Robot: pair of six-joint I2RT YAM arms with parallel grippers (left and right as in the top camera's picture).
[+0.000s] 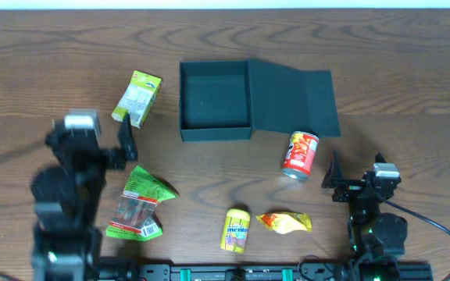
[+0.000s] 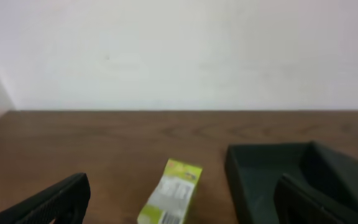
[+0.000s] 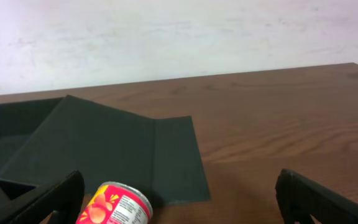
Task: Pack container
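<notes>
a: where is the box (image 1: pixel 213 97) now?

b: it stands ahead of the left pincer (image 1: pixel 92 140) and to its right, nothing inside it. its lid (image 1: pixel 295 97) lies flat on the table, ahead of the right pincer (image 1: pixel 362 176) and a little to its left.

a: and the pincers, do they hold something?

b: no. both are wide open and hold nothing. the small carton (image 1: pixel 137 98) lies straight ahead of the left pincer. the red can (image 1: pixel 300 154) lies on its side, near the left finger of the right pincer and just beside the lid edge.

a: what can go wrong, you think?

b: the can is round. if one finger touches it first, i think it rolls away, maybe against the lid. also the lid is between the right pincer and the box opening, so a low arm can catch it and push the box. the green bag (image 1: pixel 139 204), behind and right of the left pincer, looks soft, so a grip can slip. and both arms over the box together can collide.
</notes>
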